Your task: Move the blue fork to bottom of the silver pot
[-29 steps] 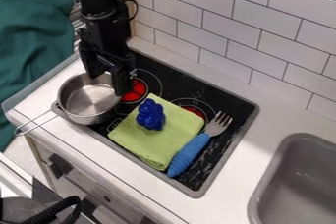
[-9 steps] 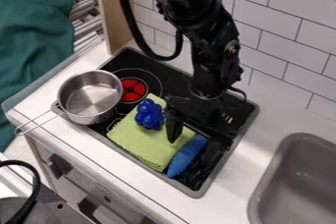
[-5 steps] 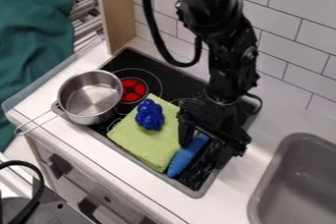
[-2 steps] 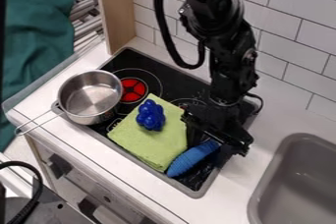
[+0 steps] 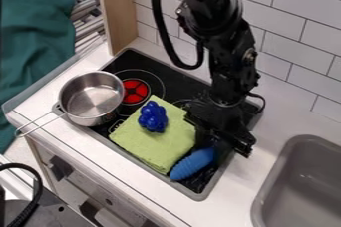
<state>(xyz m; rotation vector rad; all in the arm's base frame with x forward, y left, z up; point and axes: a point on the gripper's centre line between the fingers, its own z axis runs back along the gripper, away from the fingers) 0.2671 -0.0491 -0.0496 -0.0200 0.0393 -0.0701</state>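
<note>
The pot (image 5: 90, 102) sits at the stove's (image 5: 125, 61) left edge, its handle jutting left over the counter (image 5: 67, 139). Right of it, the cloth (image 5: 153, 149) lies on the stove with a small toy (image 5: 153, 117) on top; the fork (image 5: 194, 164) lies beside the cloth's right side, and the sink (image 5: 271, 178) is farther right.

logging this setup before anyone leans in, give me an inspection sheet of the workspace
surface: black stovetop with red burner marks, set in a white counter
job's things: blue fork handle beside the green cloth; silver pot at the stovetop's left side, its handle over the counter
clutter: green cloth on the stovetop, blue lumpy toy on it
gripper: over the fork's head end
cables: one looping beside the arm, another at lower left
surroundings: tiled wall, grey sink
</note>
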